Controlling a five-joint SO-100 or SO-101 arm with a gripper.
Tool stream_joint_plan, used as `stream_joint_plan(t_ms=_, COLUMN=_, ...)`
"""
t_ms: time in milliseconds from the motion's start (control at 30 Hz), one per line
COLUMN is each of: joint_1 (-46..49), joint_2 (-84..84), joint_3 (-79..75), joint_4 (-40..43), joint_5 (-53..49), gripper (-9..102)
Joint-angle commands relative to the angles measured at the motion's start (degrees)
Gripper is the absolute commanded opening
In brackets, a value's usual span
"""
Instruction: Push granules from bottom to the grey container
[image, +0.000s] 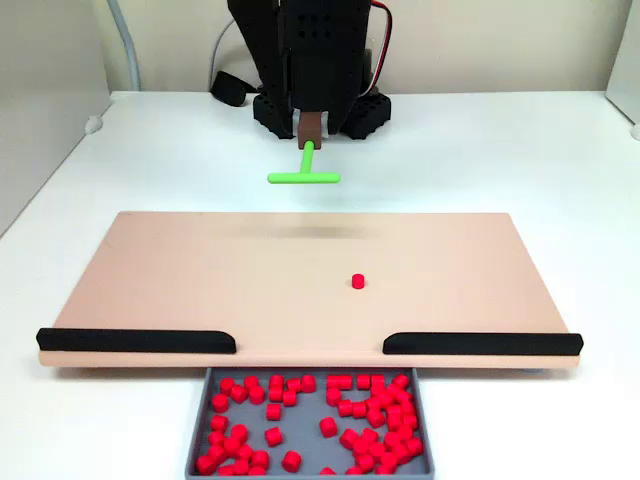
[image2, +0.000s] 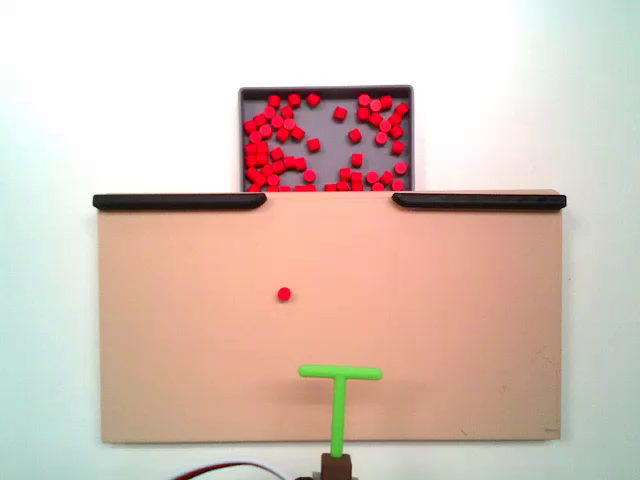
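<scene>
Tan board (image2: 200, 350), fingers (image: 311, 127) pinching green T-tool (image: 304, 176), stem along board's depth, crossbar toward grey container (image2: 420, 140).

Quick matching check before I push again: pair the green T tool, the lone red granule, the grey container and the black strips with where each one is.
1. green T tool
2. lone red granule
3. grey container
4. black strips

A. beyond the board's gap, full of granules
B. bare middle of the tan board
C. held by the gripper near the board's robot-side edge
D. either side of the gap

Pairs: 1-C, 2-B, 3-A, 4-D
</scene>
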Motion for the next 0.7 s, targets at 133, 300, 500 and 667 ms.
stream_joint_plan(t_ms=133, joint_1=0.53, joint_2=1.49, joint_3=-1.49, joint_4=-0.18, joint_5=0.26, gripper=0)
stream_joint_plan(t_ms=300, joint_1=0.53, joint_2=0.97, joint_3=-1.49, joint_4=-0.18, joint_5=0.26, gripper=0)
stream_joint_plan(t_ms=500, joint_1=0.53, joint_2=0.62, joint_3=-1.49, joint_4=-0.18, joint_5=0.26, gripper=0)
stream_joint_plan(t_ms=667, joint_1=0.26, joint_2=0.7, joint_3=-1.49, joint_4=-0.18, joint_5=0.26, gripper=0)
